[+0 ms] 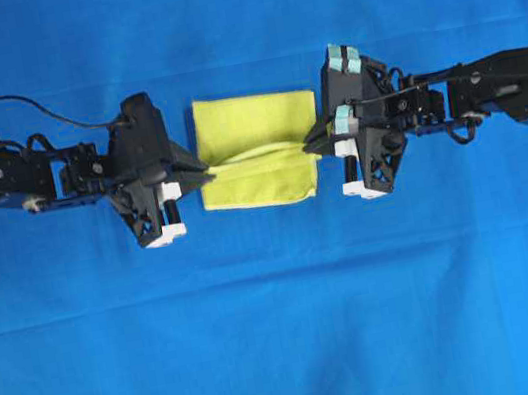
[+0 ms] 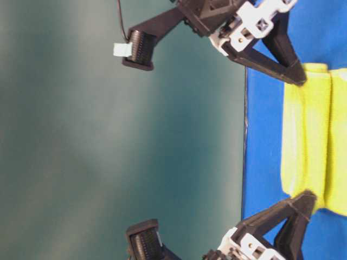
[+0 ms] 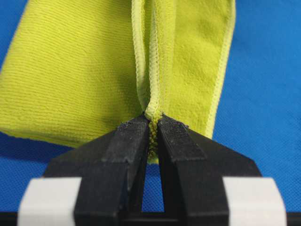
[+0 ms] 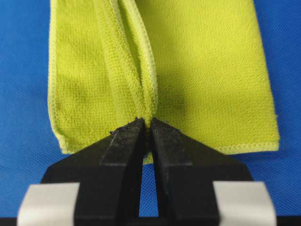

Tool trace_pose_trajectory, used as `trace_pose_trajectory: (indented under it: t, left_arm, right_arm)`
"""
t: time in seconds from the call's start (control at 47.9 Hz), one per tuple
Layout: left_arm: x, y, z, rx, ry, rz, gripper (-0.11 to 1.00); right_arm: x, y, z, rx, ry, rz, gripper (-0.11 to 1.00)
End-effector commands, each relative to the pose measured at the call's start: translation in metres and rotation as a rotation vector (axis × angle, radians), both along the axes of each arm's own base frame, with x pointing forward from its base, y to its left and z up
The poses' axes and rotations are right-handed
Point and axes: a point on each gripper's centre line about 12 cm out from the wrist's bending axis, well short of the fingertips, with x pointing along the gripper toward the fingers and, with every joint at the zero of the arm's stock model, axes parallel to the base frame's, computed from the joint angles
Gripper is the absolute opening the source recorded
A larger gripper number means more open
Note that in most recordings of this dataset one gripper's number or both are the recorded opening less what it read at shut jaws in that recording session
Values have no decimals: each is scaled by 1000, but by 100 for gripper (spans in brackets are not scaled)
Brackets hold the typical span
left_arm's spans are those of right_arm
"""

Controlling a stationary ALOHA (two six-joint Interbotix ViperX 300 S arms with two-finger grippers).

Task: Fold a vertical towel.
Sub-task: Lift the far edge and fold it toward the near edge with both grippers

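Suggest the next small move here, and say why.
Probably open both grippers and let go of the pinched hem about where it is, across the towel's middle. Both the left gripper and the right gripper are shut on it at opposite ends, and it is already low over the towel.

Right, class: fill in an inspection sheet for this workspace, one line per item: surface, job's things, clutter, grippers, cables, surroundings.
Surface: blue cloth, flat.
Job's things: yellow towel, partly folded, a hemmed edge pinched up across its middle.
Clutter: nothing seen.
Grippers: left gripper shut on the towel's left edge; right gripper shut on its right edge.
Cables: black cable looping over the left arm.
Surroundings: teal wall beyond the table edge.
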Motion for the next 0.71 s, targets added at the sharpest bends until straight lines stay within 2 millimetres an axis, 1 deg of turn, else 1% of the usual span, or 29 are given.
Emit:
trace_pose_trajectory:
  t: [0.0,0.188,0.313,0.396,0.438,0.542,0.563,0.605,0.647,0.689]
  left_arm:
    - [3,-2,5,3,-20,-7,5]
    - [4,-2,7,3,-32,-6,5]
    - [5,-2,7,4,-35,-5,5]
    - [5,-2,8,5,-37,-8,13]
    - [5,-3,8,4,-38,-9,19]
    - [4,-8,11,5,-41,-23,32]
    - [4,-9,11,5,-40,-28,35]
    - [3,-15,13,6,-43,-46,39]
    - [2,-19,16,6,-47,-59,41]
    - [1,-24,18,5,-52,-72,42]
  right_arm:
    - [4,0,7,-2,-25,-1,7]
    - [5,0,8,4,-35,-7,7]
    - [8,4,9,8,-40,-1,7]
    - [11,9,10,11,-45,10,8]
    - [12,13,10,12,-45,22,14]
    - [14,23,10,13,-42,49,44]
    - [13,24,9,13,-39,54,52]
    - [13,29,9,14,-35,66,61]
    - [13,33,9,16,-31,75,64]
    - [13,37,9,22,-22,83,61]
